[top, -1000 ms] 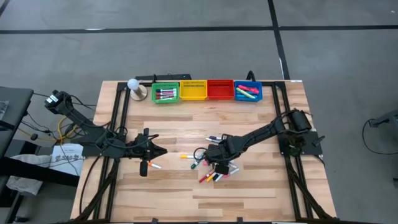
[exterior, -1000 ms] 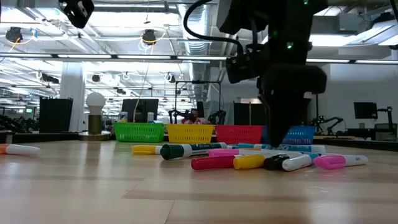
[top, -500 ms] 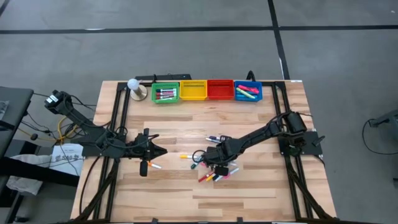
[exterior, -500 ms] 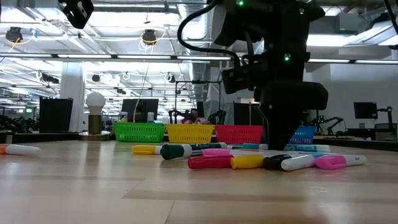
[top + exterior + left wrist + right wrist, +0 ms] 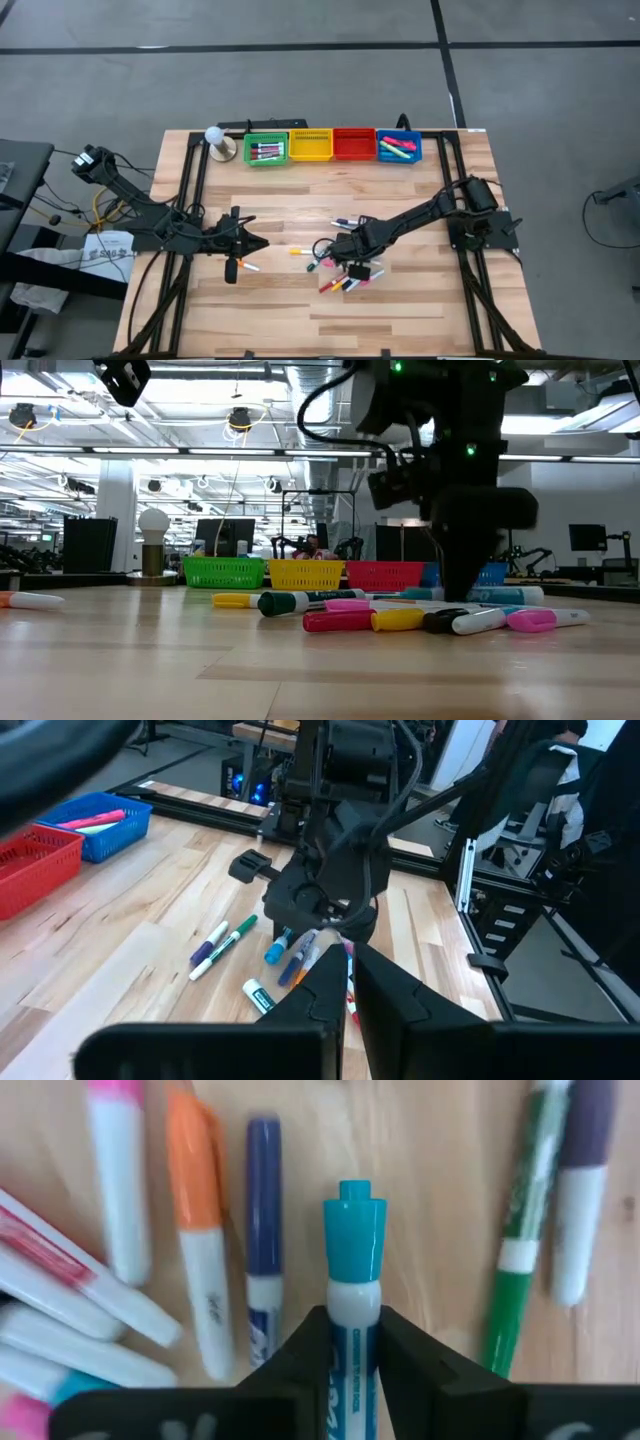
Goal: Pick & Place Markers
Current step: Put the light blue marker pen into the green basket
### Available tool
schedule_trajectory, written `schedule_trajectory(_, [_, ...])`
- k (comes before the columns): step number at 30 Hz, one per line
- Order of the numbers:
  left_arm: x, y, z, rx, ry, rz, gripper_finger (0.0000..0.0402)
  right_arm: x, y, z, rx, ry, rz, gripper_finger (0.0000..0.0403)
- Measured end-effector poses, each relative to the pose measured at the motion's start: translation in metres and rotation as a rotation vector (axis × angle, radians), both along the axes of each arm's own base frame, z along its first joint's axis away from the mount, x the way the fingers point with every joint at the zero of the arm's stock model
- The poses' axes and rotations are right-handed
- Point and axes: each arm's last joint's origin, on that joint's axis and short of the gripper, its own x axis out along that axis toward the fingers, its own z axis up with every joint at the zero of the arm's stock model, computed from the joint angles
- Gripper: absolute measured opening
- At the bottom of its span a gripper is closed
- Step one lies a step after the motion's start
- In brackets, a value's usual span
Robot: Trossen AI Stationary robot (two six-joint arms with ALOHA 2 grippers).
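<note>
- Pale wooden desk (image 5: 300, 310), seen from above, carries four coloured bins (image 5: 333, 145) along its far edge and a loose scatter of markers (image 5: 345, 275) near the middle.
- At the left, the left gripper (image 5: 232, 268) waits over bare wood, its jaws pressed together on nothing, with one stray marker (image 5: 247, 266) just beside it.
- Centre right, the right gripper (image 5: 348, 1342) sits low over the scatter, clearly the nearer arm to the pile.
- Its jaws have drawn in against the white barrel of a teal-capped marker (image 5: 353, 1270), one finger touching each side; whether the grip is firm enough to lift cannot be told.
- That marker's long axis runs straight out from between the jaws, cap pointing away from the wrist, flat on the wood.
- A blue marker (image 5: 262, 1245) lies parallel just beside it, and a green marker (image 5: 522, 1250) rests farther off on the other side, so a straight lift looks the clean way out.
</note>
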Motion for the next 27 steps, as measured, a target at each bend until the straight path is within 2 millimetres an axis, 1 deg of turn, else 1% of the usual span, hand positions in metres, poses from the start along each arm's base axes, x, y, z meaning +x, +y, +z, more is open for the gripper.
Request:
schedule_trajectory(4, [0.000,0.000,0.000,0.000,0.000,0.000,0.0021,-0.003,-0.003,0.015,0.009,-0.029,-0.052,0.0074])
schedule_trajectory(6, [0.000,0.000,0.000,0.000,0.000,0.000,0.0021,-0.005,-0.003,0.024,0.017,-0.059,-0.062,0.0072])
schedule_trajectory(11, [0.000,0.000,0.000,-0.009,-0.003,0.003,0.0021,0.000,-0.004,0.055,0.052,-0.202,-0.089,0.0054])
schedule_trajectory(16, [0.003,0.003,0.002,-0.012,-0.017,0.021,0.0021,0.014,-0.006,0.097,0.085,-0.483,-0.108,0.0059])
schedule_trajectory(19, [0.005,0.007,0.004,-0.009,-0.039,0.041,0.0032,0.023,-0.009,0.123,0.112,-0.681,-0.094,0.0062])
schedule_trajectory(23, [0.013,0.012,0.008,0.019,-0.083,0.075,0.0064,0.033,-0.018,0.153,0.127,-0.934,-0.078,0.0063])
schedule_trajectory(27, [0.024,0.015,0.008,0.024,-0.125,0.112,0.0103,0.039,-0.026,0.173,0.111,-1.107,-0.038,0.0063])
